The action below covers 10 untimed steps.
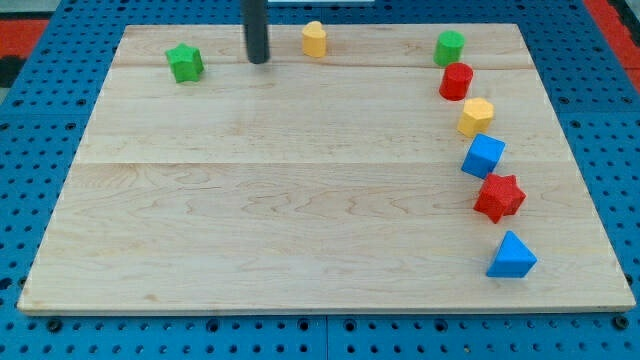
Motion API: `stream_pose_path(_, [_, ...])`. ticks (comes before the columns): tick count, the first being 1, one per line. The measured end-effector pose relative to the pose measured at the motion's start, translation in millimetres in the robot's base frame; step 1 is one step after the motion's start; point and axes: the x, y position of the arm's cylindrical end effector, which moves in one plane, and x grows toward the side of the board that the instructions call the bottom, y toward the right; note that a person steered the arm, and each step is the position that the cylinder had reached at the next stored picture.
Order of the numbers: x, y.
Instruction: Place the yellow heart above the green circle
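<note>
Nearest on the pale wooden worktop [300,200] sits a blue triangle block [511,256]. Far back, the green circle block [449,47] sits right, the yellow heart block [314,39] middle. My tip [259,58] rests just left of it. There is no claw.

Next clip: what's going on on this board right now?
A single arm with a dark rod is working a wooden board. My tip sits near the view's top, just left of the yellow heart, not visibly touching it. The green circle is far to the right at the head of a column of blocks, so the heart is not yet above it.
</note>
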Motion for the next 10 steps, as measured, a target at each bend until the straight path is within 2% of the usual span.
stream_pose_path(2, [-24,104])
stream_pose_path(3, [-27,111])
stream_pose_path(4, [-51,80])
stream_pose_path(8, [-36,219])
stream_pose_path(10, [-39,206])
